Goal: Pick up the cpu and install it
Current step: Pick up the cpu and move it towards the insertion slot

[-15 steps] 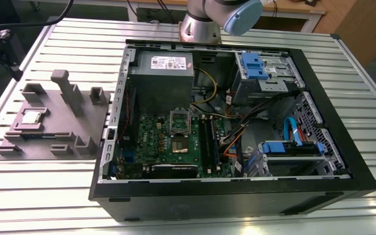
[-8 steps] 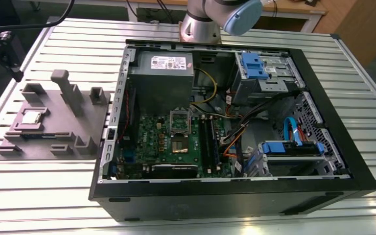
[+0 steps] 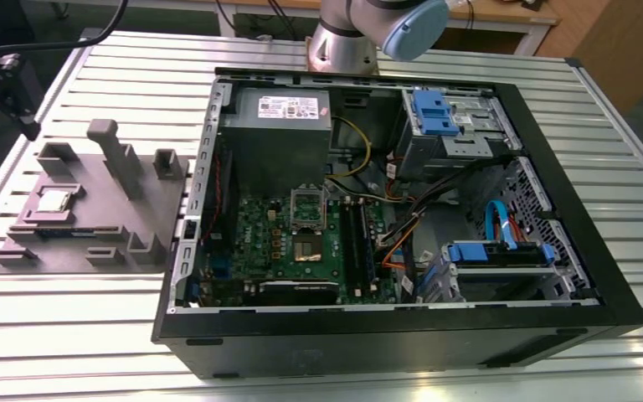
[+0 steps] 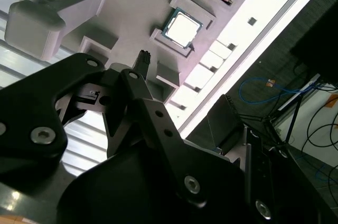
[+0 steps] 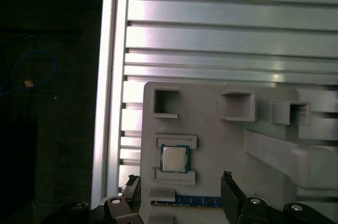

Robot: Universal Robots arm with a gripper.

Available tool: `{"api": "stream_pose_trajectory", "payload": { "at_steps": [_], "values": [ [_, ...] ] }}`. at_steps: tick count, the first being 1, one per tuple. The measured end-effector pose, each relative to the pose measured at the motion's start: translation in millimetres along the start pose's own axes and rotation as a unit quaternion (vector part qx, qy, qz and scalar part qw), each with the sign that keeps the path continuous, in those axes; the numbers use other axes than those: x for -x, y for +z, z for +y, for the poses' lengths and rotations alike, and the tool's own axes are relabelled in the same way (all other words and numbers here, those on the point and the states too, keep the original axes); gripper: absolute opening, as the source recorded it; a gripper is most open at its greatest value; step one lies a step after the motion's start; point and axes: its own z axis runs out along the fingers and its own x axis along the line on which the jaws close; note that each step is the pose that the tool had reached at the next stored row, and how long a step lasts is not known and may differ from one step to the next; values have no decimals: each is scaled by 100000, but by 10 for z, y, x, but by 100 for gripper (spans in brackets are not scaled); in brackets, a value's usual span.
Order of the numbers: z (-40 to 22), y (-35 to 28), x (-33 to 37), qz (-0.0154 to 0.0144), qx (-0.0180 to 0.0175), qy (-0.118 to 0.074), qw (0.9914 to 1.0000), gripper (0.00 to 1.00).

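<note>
On grey fixture [image 5: 222,147], one cpu [image 5: 174,159], untouched

The black gripper [image 4: 117,76] fills the foreground, its bolted links spreading toward the camera and one slim fingertip [image 4: 143,59] poking up at the middle of the frame with nothing in its grasp. Beyond that tip lies the grey fixture plate [image 4: 132,12], where the cpu [image 4: 181,27] sits flat in a square recess, shiny side up. A chunky grey post [image 4: 39,26] rises from the plate beside the gripper. Past the plate runs the bright slotted table [image 4: 240,34], then dark floor with a looped blue cable [image 4: 257,90].
</note>
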Motion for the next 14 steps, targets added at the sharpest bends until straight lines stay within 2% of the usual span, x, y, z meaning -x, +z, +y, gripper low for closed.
{"api": "stream_pose_trajectory", "payload": {
  "at_steps": [5, 9, 14],
  "values": [
    [-13, 70, 1, 19, -9, -66, 100000, 71],
    [-61, 138, -1, 35, -14, -367, 99999, 71],
    [-78, 184, -2, 40, -9, -544, 99999, 71]
  ]
}}
